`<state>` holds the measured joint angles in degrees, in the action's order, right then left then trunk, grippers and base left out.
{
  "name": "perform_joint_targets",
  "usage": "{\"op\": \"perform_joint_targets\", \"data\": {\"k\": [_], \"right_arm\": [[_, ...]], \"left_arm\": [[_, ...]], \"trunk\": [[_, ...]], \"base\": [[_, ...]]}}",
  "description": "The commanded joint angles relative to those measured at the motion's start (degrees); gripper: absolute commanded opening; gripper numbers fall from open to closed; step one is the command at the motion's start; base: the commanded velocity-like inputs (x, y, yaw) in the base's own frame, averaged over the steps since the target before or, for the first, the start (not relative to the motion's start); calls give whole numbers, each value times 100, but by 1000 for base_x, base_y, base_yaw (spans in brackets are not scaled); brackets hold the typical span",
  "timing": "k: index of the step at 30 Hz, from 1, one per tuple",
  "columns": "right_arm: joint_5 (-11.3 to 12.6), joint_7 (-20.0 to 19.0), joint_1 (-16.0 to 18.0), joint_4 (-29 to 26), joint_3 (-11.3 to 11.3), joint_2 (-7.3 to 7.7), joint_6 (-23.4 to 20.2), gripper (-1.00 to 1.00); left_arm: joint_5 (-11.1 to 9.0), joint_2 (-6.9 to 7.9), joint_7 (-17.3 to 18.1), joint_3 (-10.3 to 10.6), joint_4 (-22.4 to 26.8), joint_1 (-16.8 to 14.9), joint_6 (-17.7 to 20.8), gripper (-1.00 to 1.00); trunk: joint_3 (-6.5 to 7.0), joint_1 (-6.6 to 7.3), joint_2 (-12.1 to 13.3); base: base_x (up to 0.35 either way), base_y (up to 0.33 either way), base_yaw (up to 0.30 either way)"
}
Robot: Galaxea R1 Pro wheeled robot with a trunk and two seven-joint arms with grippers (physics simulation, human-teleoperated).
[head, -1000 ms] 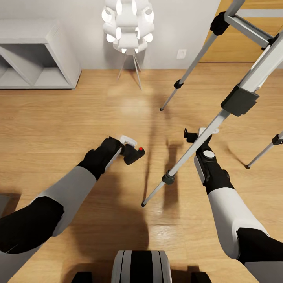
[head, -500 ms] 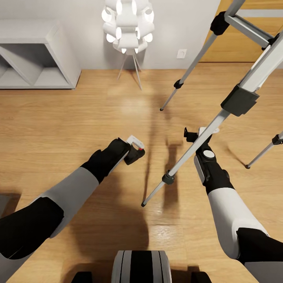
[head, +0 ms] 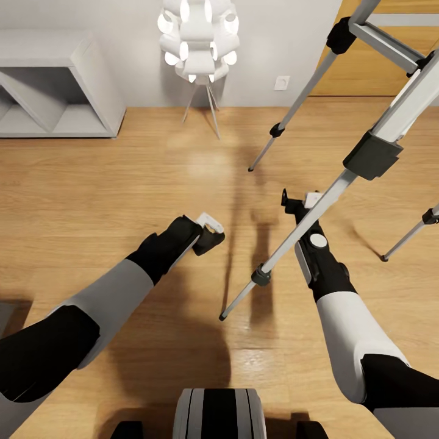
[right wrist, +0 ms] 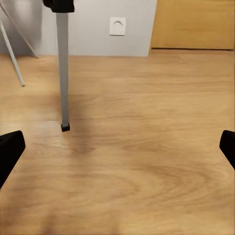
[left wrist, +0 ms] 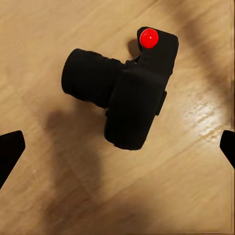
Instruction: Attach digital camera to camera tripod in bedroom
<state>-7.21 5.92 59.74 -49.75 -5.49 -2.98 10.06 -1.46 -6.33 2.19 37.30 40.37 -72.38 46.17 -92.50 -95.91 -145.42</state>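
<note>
Head view: the digital camera (head: 209,242) lies on the light wood floor (head: 91,183), directly in front of the left gripper (head: 206,227), which hovers over it. Left wrist view: the digital camera (left wrist: 122,93) rests on the floor between the widely parted fingertips (left wrist: 10,149), which do not touch it; its lens barrel points to one side and the round red button (left wrist: 149,37) sits on the bulging grip.

The camera tripod (head: 372,146) stands to the right of the digital camera, its silver-grey legs spreading down to black feet on the floor; one leg crosses in front of the right gripper (head: 299,204). Right wrist view: the fingertips (right wrist: 10,149) are spread wide with nothing between them, and one tripod leg (right wrist: 62,73) meets the floor ahead, with a wall socket (right wrist: 117,26) and a wooden door (right wrist: 193,24) beyond.

A white ball-shaped lamp (head: 198,39) and a grey shelf unit (head: 58,85) stand against the far wall.
</note>
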Motion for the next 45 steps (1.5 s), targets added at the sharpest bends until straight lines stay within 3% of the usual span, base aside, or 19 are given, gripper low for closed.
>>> {"op": "perform_joint_targets", "data": {"k": [1,5,11,25,29,40,45], "right_arm": [[-133,32,3,-64,15,-4,54,100],[-276,52,3,-328,44,-10,144,100],[-294,66,3,-439,56,-49,176,100],[-281,67,3,-623,57,-54,172,100],[-281,67,3,-624,57,-53,172,100],[-278,67,3,-622,57,-56,170,100],[-281,67,3,-624,57,-58,172,100]], "left_arm": [[-11,2,105,14,-48,-4,22,100],[-12,-17,279,14,-210,-4,16,100],[-12,-23,315,14,-245,-4,23,100],[3,9,308,-45,221,-4,45,100],[-7,32,308,-428,560,-4,64,100],[-12,129,316,-537,525,-4,75,100],[-22,125,317,-537,277,-4,69,100]], "trunk": [[-3,1,-1],[-3,1,-1],[-3,1,-1],[-313,-35,-20],[-402,-46,-25],[-646,-74,-40],[-756,-87,-47]], "base": [[0,0,0],[0,0,0],[0,0,0],[0,0,0],[0,0,0],[0,0,0],[0,0,0]]}}
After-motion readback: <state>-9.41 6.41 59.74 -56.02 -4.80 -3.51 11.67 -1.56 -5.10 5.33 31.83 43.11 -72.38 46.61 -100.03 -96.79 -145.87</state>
